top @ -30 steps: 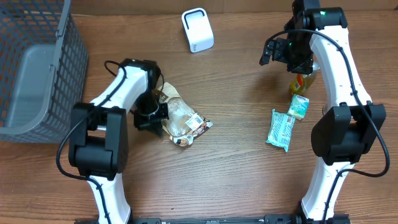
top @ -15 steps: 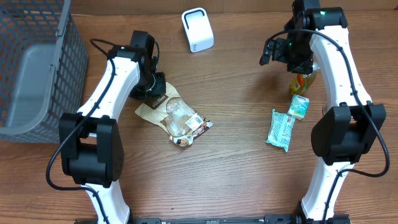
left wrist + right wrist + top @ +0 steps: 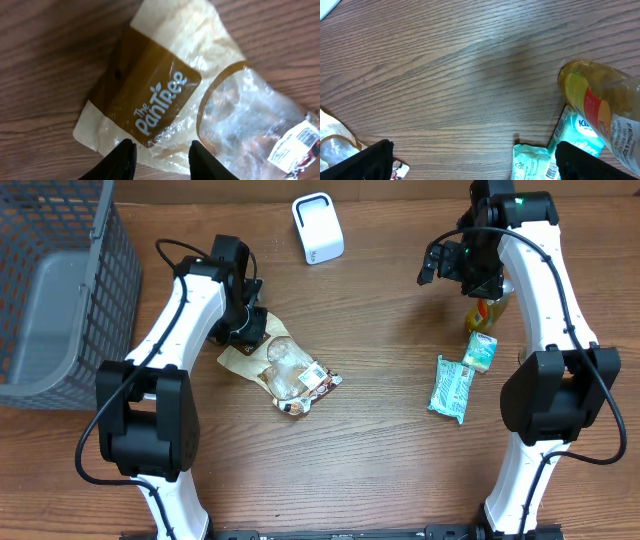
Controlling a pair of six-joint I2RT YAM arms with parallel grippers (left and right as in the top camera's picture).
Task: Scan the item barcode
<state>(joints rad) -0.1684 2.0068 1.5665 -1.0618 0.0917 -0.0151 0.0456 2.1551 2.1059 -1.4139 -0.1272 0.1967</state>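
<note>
Left gripper is parted just above snack pouch edge, nothing gripped; right gripper is spread empty, well apart.

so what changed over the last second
The left pincer swung from the snack bag's near-left end toward the table's far side and opened from shut. The bag lies flat and unheld, its tan end now uncovered. The right pincer, open near the bottle, the scanner and the green packet stayed put.
</note>
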